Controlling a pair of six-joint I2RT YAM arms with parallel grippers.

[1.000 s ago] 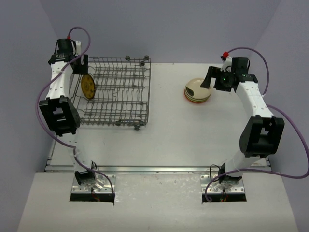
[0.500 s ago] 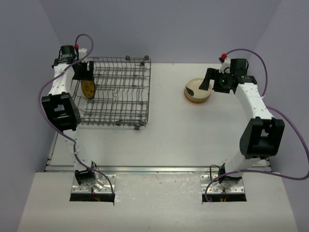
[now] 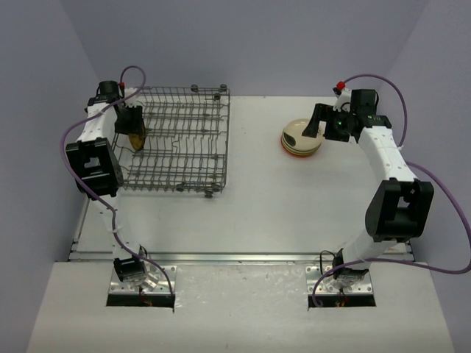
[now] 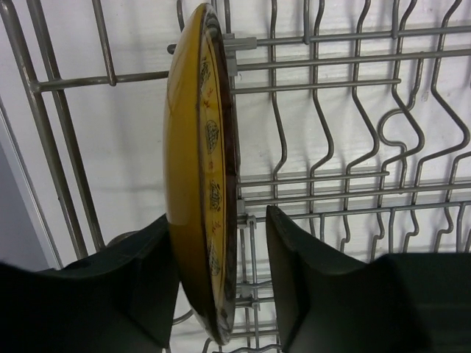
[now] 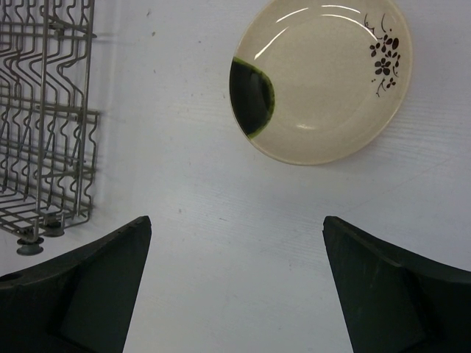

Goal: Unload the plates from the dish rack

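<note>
A yellow-brown patterned plate (image 4: 193, 169) stands on edge between the tines at the far left of the grey wire dish rack (image 3: 184, 140). My left gripper (image 4: 218, 220) straddles its upper rim. The left finger lies against the plate's yellow back, while a narrow gap separates the right finger (image 4: 294, 272) from the patterned face. From above, the left gripper (image 3: 132, 120) hangs right over that plate (image 3: 137, 138). A stack of plates (image 3: 301, 137) rests on the table at the right, the top one (image 5: 320, 77) cream with a green patch. My right gripper (image 5: 237, 219) hovers beside it, wide open and holding nothing.
The rack's wire grid (image 4: 346, 147) fills the space right of the plate, and its side rail (image 4: 51, 147) runs on the left. The rack's corner with a small wheel (image 5: 29, 243) shows at the left of the right wrist view. The purple back wall stands close behind the rack.
My left gripper has come down from the rack's far left corner onto the yellow-brown plate, and its jaws have narrowed around the rim. The right arm has barely shifted.
</note>
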